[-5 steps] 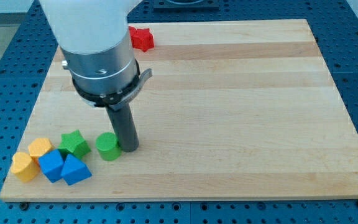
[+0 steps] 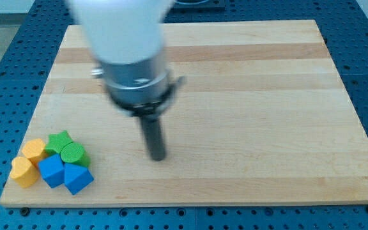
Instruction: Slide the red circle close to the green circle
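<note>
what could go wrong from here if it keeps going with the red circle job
1. No red block shows in this view; the arm body hides the board's upper left, so the tip may have to search for it.
2. The green circle sits packed against the green star, blue blocks and yellow blocks, so a push arriving there could scatter the cluster.
3. That cluster lies near the board's lower left corner; a hard shove might send blocks off.

Tip (image 2: 157,157) down on bare wooden board (image 2: 248,96), well right of the block cluster at the view's lower left. Green circle (image 2: 73,154) touching green star (image 2: 59,141); two yellow blocks (image 2: 33,150) (image 2: 23,170) and two blue blocks (image 2: 52,170) (image 2: 76,178) packed alongside. Arm blurred.
</note>
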Available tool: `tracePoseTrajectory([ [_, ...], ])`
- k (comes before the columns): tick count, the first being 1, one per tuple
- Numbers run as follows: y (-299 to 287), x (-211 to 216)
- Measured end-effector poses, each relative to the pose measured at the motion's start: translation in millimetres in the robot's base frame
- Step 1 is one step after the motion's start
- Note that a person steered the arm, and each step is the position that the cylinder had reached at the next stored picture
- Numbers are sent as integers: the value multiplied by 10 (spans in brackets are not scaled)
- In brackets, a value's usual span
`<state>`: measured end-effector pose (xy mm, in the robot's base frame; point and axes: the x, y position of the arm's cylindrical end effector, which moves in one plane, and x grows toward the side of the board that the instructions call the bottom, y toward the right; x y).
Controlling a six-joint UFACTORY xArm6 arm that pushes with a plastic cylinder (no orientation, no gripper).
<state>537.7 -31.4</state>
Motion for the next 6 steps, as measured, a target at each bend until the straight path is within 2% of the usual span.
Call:
tracePoseTrajectory([
  [1,704,-768],
  [2,772,-1758],
  [3,547,-2768],
  [4,192,-3362],
  [5,-168,-3444],
  [6,-669,-3353],
])
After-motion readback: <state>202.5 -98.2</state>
